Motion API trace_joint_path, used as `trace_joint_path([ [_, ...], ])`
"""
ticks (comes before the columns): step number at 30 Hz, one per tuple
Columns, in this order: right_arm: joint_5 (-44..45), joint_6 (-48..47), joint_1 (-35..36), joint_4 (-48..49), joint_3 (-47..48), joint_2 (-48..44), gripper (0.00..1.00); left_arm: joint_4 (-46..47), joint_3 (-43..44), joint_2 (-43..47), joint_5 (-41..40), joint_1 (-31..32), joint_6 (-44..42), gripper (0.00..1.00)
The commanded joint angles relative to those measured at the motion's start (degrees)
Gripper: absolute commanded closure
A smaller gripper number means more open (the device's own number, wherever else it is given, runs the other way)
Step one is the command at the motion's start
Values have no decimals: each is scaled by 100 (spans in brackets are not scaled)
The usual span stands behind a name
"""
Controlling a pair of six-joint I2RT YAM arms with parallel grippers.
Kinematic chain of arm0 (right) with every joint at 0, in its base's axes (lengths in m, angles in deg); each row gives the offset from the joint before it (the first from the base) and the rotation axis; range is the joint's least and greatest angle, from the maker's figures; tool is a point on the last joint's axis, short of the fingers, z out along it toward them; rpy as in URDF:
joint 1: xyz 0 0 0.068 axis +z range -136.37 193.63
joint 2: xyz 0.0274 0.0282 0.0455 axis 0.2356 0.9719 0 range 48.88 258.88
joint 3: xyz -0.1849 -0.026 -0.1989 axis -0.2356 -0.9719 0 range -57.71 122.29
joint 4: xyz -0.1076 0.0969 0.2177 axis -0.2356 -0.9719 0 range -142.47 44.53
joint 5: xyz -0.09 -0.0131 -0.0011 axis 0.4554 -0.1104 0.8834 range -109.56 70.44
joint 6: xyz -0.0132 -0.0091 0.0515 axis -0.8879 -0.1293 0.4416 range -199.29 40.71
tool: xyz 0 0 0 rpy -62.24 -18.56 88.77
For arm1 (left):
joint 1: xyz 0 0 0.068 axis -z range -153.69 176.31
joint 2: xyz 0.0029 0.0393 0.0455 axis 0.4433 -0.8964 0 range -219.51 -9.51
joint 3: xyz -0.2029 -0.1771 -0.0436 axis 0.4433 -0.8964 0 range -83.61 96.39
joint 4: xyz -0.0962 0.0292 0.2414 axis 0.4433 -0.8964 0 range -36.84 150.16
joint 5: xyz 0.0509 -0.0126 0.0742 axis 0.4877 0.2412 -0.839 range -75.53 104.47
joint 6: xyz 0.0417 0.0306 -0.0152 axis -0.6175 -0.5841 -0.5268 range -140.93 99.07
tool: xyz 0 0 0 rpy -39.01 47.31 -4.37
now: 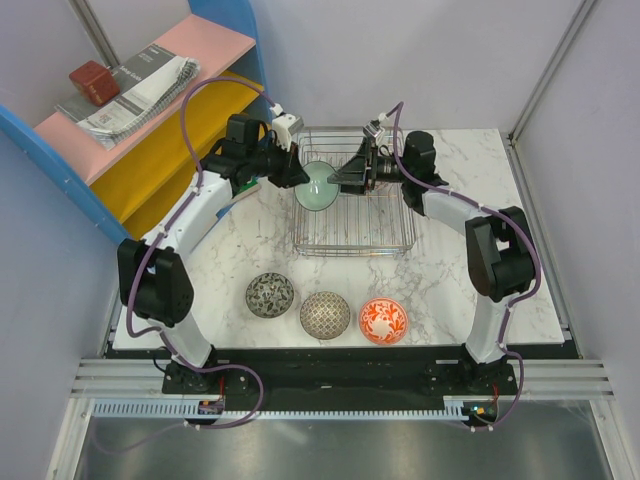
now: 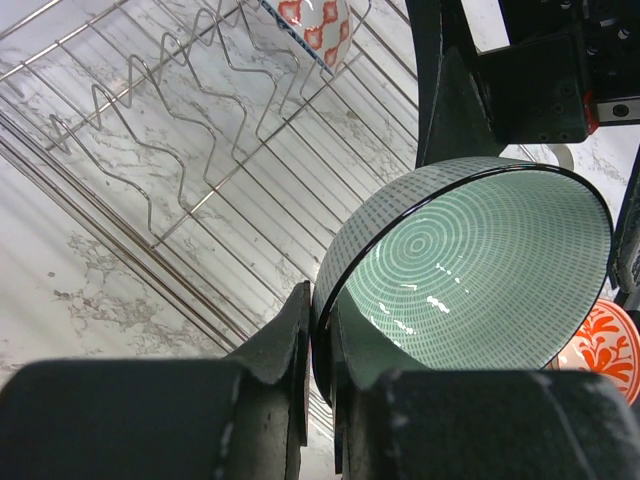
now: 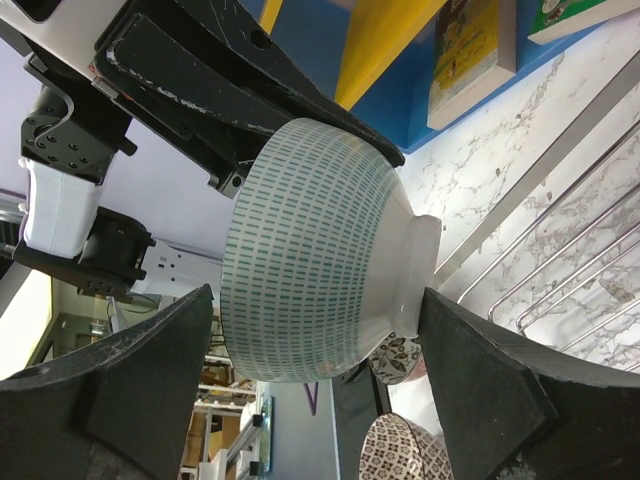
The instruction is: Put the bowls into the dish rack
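Observation:
The pale green bowl (image 1: 320, 186) hangs on edge over the left end of the dish rack (image 1: 355, 238). My left gripper (image 1: 298, 176) is shut on its rim; in the left wrist view the fingers (image 2: 290, 340) pinch the dark rim of the bowl (image 2: 480, 260). My right gripper (image 1: 342, 180) stands open around the same bowl (image 3: 310, 260): one finger (image 3: 480, 380) is at its foot, the other is clear of the rim. On the table in front lie the dark grey bowl (image 1: 270, 295), the beige-grey bowl (image 1: 325, 314) and the red-orange bowl (image 1: 383, 320).
A blue-framed shelf (image 1: 150, 150) with pink and yellow boards stands at the back left, with books on it. In the left wrist view a white bowl with red marks and a blue edge (image 2: 315, 20) shows beyond the rack's wires (image 2: 180, 150).

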Motion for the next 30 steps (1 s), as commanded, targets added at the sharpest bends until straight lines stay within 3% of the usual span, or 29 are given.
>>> trace_joint_path([
  [1, -93, 246, 8, 685, -44, -202, 11, 653, -61, 423, -66, -7, 42, 98],
  [16, -66, 573, 131, 1126, -36, 0, 11, 794, -167, 388, -14, 11, 174, 98],
  [24, -49, 388, 184, 924, 8, 70, 2, 794, -184, 379, 22, 19, 157, 98],
  [30, -57, 388, 202, 915, 17, 88, 4, 794, -193, 371, 21, 19, 157, 98],
])
